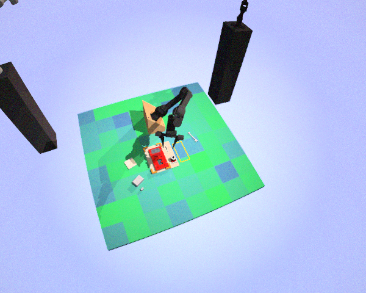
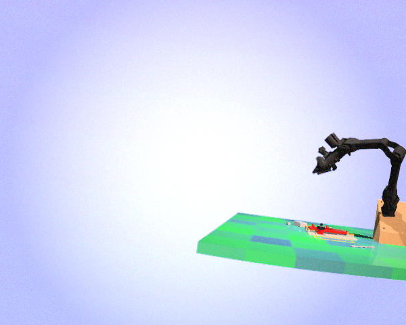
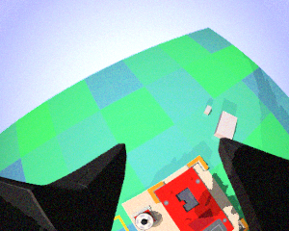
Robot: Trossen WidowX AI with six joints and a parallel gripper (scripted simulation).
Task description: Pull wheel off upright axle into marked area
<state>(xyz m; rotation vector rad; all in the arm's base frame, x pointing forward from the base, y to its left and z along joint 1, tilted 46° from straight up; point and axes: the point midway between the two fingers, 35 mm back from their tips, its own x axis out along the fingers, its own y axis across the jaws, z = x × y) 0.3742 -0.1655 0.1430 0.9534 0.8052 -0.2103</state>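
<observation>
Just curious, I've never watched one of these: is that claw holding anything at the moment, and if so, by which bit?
Nothing is held. The gripper is open, high above the table, with only air between its fingers; the wheel sits on its axle.

Counter (image 1: 183,214) showing green, teal and blue checks. Red plate (image 1: 157,158) sitting on beige board (image 1: 168,148) with orange corners. Marked area (image 1: 180,151) showing solid yellow outline. End effector (image 1: 168,137) appearing black.
</observation>
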